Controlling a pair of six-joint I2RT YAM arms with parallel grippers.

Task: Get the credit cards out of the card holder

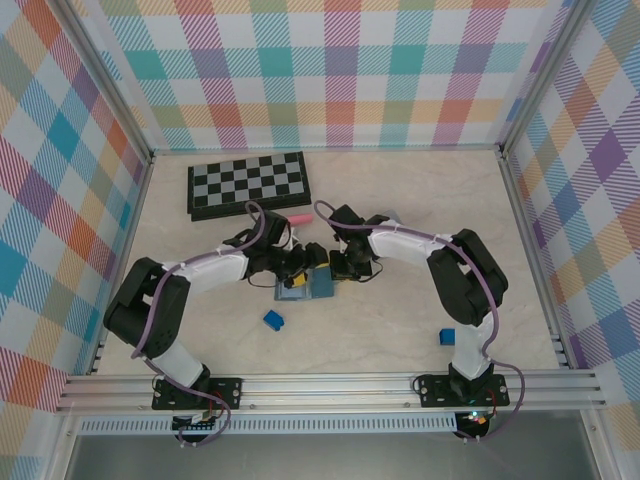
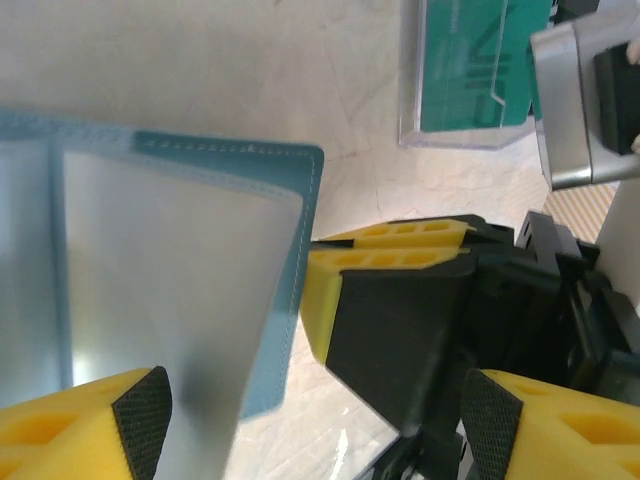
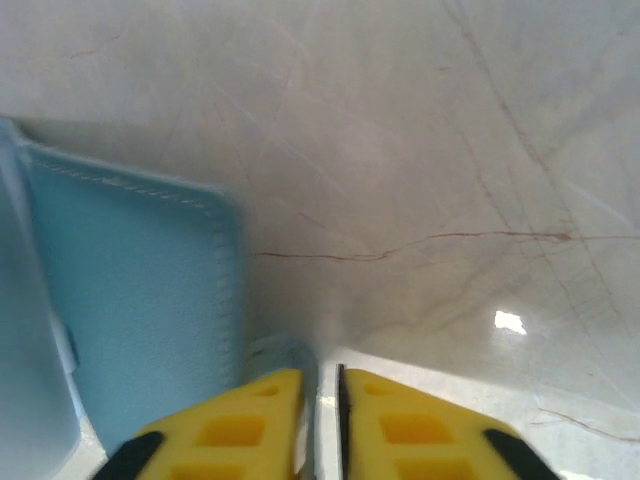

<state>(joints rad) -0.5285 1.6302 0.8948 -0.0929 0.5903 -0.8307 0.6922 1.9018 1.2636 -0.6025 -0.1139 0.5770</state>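
Card holder (image 1: 318, 286) lies open on the surface (image 1: 400, 335), center of the top view. Left gripper (image 2: 315, 430) is spread wide over it. Right gripper (image 3: 320, 420) sits at its edge, fingers nearly together; can't tell if it's pinching anything.

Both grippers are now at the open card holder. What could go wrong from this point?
1. The right gripper, its fingers almost together at the edge of the card holder, may pinch the cover instead of a card.
2. The left gripper hangs open over the holder, which may slide when pulled.
3. The grippers are crowded and could collide.
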